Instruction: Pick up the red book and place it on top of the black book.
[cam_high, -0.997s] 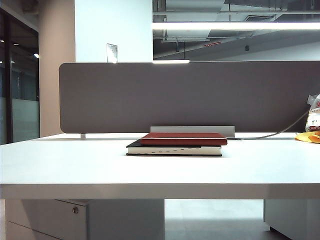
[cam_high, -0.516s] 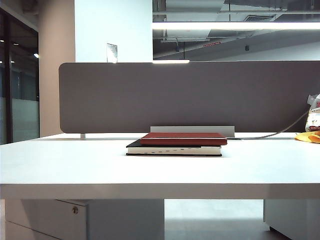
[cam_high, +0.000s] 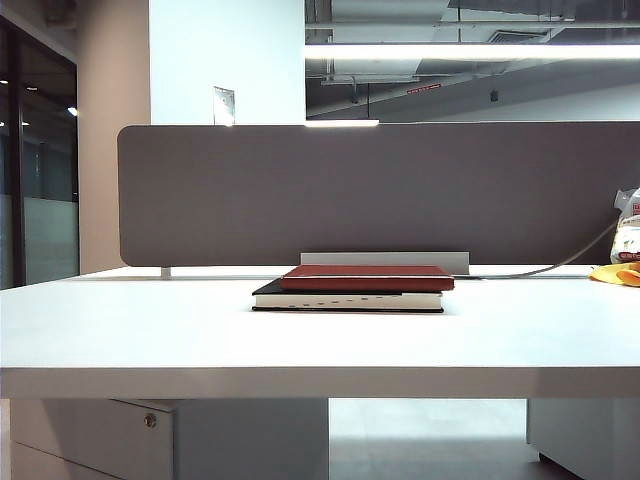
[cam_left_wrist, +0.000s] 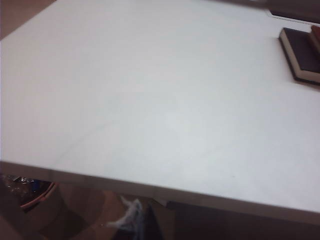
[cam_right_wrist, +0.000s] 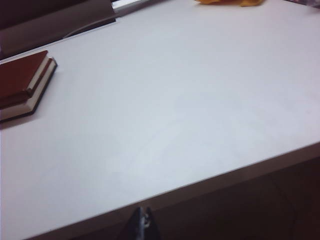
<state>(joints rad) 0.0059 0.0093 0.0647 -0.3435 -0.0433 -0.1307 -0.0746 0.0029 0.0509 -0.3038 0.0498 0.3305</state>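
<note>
1. Your right gripper (cam_right_wrist: 143, 220) sits pulled back off the near bench (cam_high: 320, 345) edge, jaws pressed together, holding nothing.
2. Your left gripper (cam_left_wrist: 134, 216) shows only as a blur (jaws shut, holding nothing).
3. The red book (cam_high: 367, 277) lies flat atop the black book (cam_high: 345, 299), mid-bench.
</note>
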